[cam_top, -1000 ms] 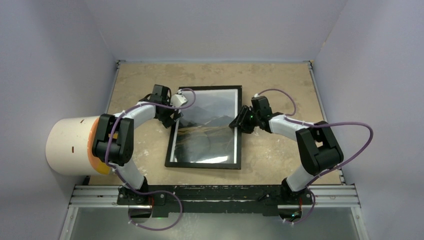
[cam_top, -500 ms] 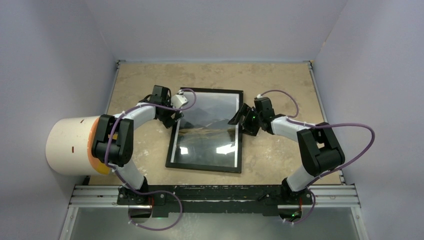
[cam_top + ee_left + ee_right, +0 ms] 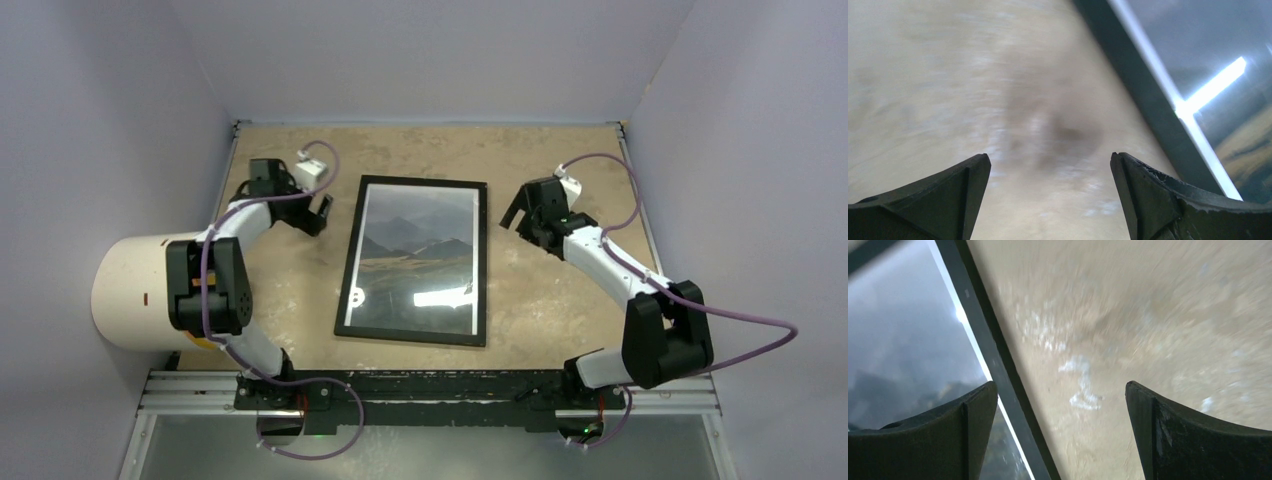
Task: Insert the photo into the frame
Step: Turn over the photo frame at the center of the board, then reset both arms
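From above, I see the frame [image 3: 410,336] lying flat mid-table [image 3: 560,300] with the photo [image 3: 420,250] behind its pane. The left gripper [image 3: 322,208] sits just off its left edge and the right gripper [image 3: 518,212] off its right, neither touching.

Left wrist: jaws spread wide over bare tabletop, with the frame's edge [image 3: 1143,95] to the right.

Right wrist: jaws likewise apart, empty, with the frame's edge [image 3: 993,355] to the left.

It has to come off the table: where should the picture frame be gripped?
Likely by its long black side rails, from outside: the picture frame lies flat, pane up, with the open left gripper and right gripper each beside one rail.
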### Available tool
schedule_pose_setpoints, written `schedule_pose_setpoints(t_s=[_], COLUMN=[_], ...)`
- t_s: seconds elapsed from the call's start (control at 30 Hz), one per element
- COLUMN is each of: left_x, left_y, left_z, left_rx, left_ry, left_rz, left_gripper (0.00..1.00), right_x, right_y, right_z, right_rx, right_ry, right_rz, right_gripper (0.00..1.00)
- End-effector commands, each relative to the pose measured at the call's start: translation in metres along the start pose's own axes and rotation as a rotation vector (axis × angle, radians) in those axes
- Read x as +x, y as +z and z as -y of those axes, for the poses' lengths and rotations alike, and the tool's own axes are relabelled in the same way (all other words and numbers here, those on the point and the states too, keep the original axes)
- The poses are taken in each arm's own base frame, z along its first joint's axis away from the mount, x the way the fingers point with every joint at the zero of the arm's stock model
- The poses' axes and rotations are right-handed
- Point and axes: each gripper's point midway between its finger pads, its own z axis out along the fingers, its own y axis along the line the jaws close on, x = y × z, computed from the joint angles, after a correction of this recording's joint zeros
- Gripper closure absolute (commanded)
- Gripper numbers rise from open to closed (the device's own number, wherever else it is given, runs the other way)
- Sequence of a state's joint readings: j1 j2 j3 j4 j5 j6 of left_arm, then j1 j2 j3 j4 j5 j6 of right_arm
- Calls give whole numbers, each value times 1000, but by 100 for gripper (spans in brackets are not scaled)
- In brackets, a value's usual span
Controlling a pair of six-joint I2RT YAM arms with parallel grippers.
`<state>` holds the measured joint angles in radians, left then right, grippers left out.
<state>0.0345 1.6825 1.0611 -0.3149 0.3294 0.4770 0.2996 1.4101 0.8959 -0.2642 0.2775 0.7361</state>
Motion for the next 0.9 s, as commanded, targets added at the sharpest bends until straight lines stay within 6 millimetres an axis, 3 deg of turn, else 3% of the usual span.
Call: schedule_pose_setpoints(t_s=[0.0, 0.13, 0.27, 0.4, 0.6, 0.77, 0.87], left_x=[-61, -42, -31, -37, -10, -11, -7], left_y=[-33, -20, -14, -27, -24, -41, -31], left_z=[-29, -26, -22, -19, 3, 35, 27], left_rx=[-92, -130, -169, -231, -286, -346, -355], left_ry=[-105, -122, -164, -173, -123, 18, -19], left_rz=[337, 376, 466, 644, 703, 815, 746], left_gripper=[0, 0, 0, 0, 0, 0, 0], right_x=[-76, -100, -97, -98, -102, -96, -89], right_y=[-18, -19, -15, -13, -18, -7, 4], right_z=[37, 53, 73, 95, 116, 114, 113], right_rx=[259, 286, 312, 384, 383, 262, 232], right_ry=[-20, -78, -26, -3, 6, 13, -25], right_rz=[328, 551, 634, 708, 842, 877, 883], right_gripper=[1, 1, 1, 1, 1, 1, 1])
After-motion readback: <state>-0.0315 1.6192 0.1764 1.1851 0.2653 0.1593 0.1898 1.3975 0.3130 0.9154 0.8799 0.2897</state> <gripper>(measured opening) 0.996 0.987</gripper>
